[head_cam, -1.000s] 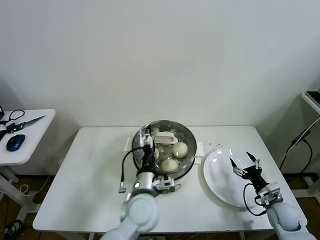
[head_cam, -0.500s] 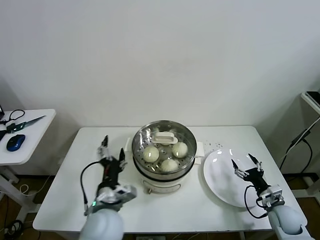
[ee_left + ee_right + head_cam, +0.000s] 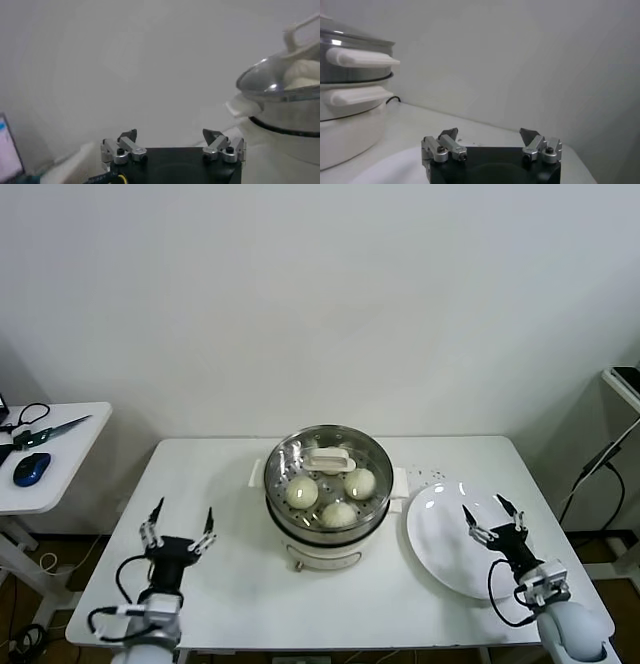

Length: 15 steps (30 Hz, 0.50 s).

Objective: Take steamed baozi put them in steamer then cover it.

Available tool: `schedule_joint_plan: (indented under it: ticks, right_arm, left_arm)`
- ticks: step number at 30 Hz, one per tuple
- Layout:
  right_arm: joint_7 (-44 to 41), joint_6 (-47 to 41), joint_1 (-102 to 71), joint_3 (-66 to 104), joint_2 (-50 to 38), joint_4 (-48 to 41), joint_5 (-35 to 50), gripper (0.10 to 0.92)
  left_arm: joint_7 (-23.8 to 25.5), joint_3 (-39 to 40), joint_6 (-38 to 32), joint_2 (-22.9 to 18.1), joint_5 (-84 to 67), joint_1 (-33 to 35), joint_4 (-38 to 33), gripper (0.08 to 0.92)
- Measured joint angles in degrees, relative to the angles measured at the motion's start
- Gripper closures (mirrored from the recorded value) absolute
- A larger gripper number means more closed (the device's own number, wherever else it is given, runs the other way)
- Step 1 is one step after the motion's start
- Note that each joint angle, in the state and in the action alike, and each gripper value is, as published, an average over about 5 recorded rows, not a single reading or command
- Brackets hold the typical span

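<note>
We see the left gripper [image 3: 180, 524] high over the near-left part of the white table [image 3: 210, 474], well apart from the steamer [image 3: 328, 496]. Its jaws stand wide apart w/ nothing between them; the left wrist view shows the same spread fingertips [image 3: 131, 136] and the pot off to one side. The right gripper [image 3: 495, 519] sits over the near-right of the table, above the white plate [image 3: 440, 539] — jaws also spread wide, holding nothing. In the right wrist view the plate's pale rim [image 3: 385, 167] lies under the gripper [image 3: 490, 134], and the steamer's cream side handles [image 3: 360, 57] show beyond it.

Moving outward, the steamer stands mid-table on its cream base, approx. between the two arms. The cover [image 3: 330, 469] is seated on the steamer rim, its cream handle at centre. Through the glass we make out three steamed baozi [image 3: 338, 512] on the tray inside — a fourth may sit under the handle, but we cannot tell. Small dark specks lie just beside the steamer, at the plate's far edge.

To the far left, a separate small table [image 3: 50, 474] carries a blue mouse [image 3: 31, 468] and scissors [image 3: 50, 429].
</note>
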Motion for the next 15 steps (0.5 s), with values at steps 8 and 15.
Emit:
schedule_joint_plan:
  ticks: [8,15]
  right_arm:
    - [-0.4,0.0,-1.2,0.3,0.1,0.9,1.2,0.203]
    - [-0.7,-0.1,-2.0,0.8,-0.3,1.5,2.0,0.203]
  left_arm:
    - [0.9,-4.0,-7.2,-1.9,-10.6,1.9,4.1,0.177]
    - [2.0,-5.6,-9.9,-2.6,-14.4,2.7,5.5,0.177]
